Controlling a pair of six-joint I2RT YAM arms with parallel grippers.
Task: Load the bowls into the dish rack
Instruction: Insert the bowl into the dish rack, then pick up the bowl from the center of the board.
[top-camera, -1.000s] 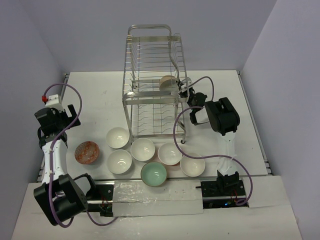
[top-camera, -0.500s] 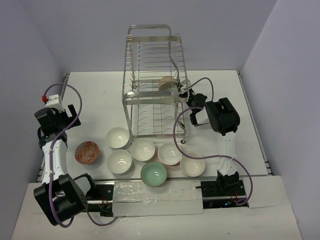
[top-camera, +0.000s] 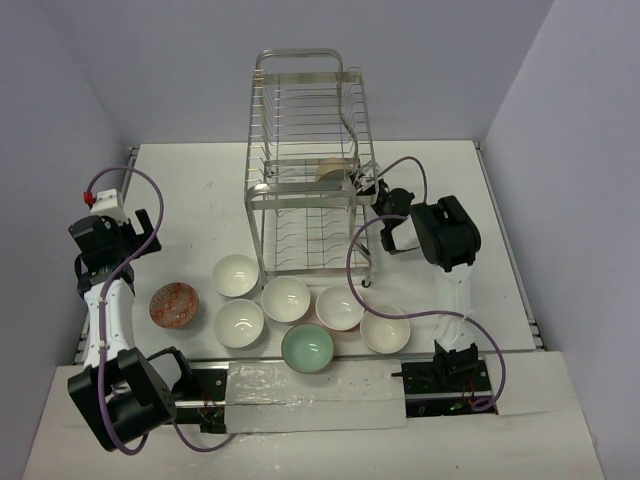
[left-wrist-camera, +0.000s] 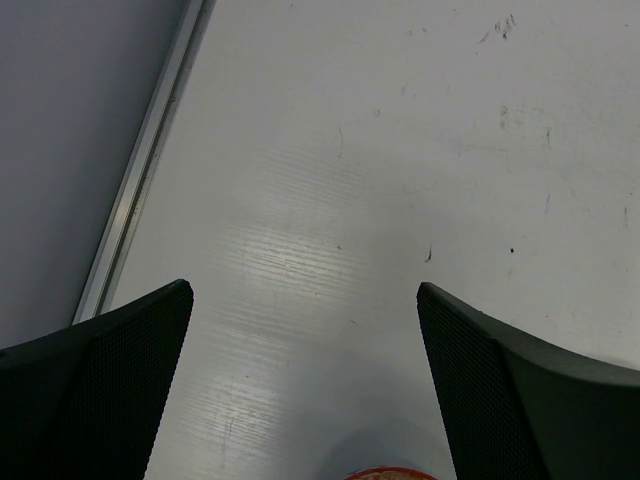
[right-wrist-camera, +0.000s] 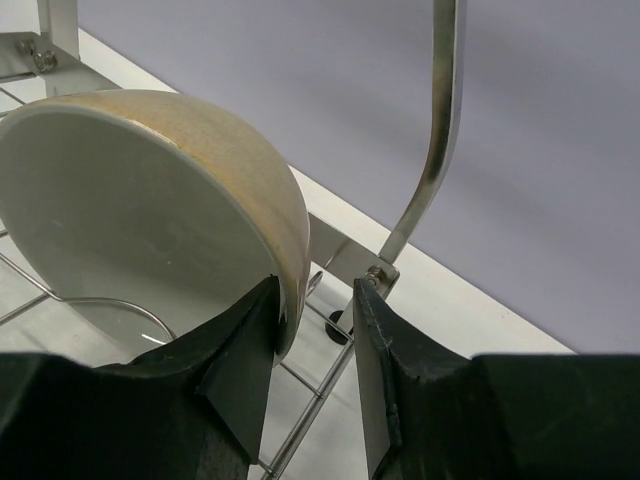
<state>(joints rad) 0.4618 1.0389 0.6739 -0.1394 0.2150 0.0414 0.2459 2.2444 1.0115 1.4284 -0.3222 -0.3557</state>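
The silver wire dish rack (top-camera: 305, 190) stands at the back middle of the table. A tan-outside, white-inside bowl (top-camera: 333, 170) leans on edge in its lower tier. My right gripper (top-camera: 368, 187) is at that bowl's rim (right-wrist-camera: 150, 200). Its jaws (right-wrist-camera: 315, 290) stand apart: the left finger is inside the rim, and a gap separates the right finger from the outer wall. Several white bowls (top-camera: 286, 299), a mint green bowl (top-camera: 307, 349) and an orange-red bowl (top-camera: 175, 304) sit in front of the rack. My left gripper (top-camera: 140, 232) hangs wide open (left-wrist-camera: 305, 295) over bare table.
A rack upright (right-wrist-camera: 440, 150) rises just right of my right fingers. The orange-red bowl's rim (left-wrist-camera: 390, 474) peeks in at the bottom of the left wrist view. A metal rail (left-wrist-camera: 150, 160) marks the table's left edge.
My right gripper's jaws have spread apart off the tan bowl, which has settled slightly left and lower in the rack's lower tier. The left arm has not moved.
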